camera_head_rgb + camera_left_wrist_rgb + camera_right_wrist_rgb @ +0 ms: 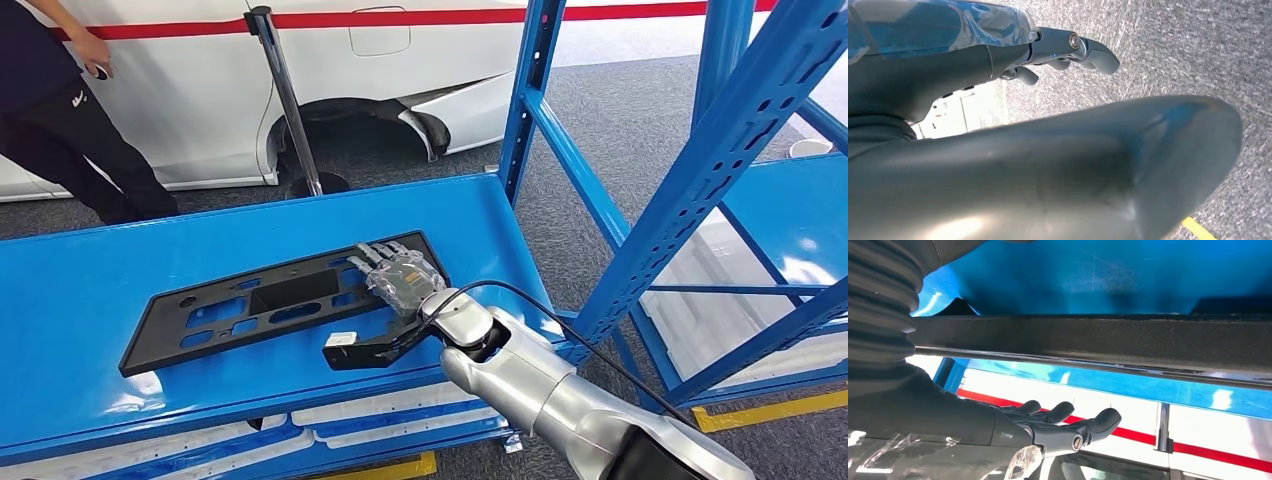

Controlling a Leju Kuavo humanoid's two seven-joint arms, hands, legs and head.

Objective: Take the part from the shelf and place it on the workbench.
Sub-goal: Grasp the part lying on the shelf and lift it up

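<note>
As my right arm reaches in from the lower right of the head view, my right hand (403, 277) hovers over the right end of the part (270, 300), fingers stretched forward and a little apart, closed round nothing. It wears a clear plastic wrap. In the right wrist view the dark fingers (1060, 412) point out straight and spread, with the part's black edge (1098, 342) running as a long dark bar across the middle of the frame, blue shelf surface above and below it.

That part is a long, flat, black plastic panel, roughly rectangular, lying on the blue shelf (90, 290) and running from the lower left of centre up toward the middle of the head view. Its face is pierced with several cut-outs, among them a deeper rectangular recess near its middle and smaller slots on either side; blue shows through the openings. One corner at the left end is angled.

Just beside the panel's near edge, a small black bracket with a white label (345, 347) juts from my wrist.

My left hand (1068, 52) hangs over grey carpeted floor (1188, 50), its fingers nearly straight and holding nothing.

At upper left of the head view a person (60, 110) in dark clothes stands by a white car (380, 70).
</note>
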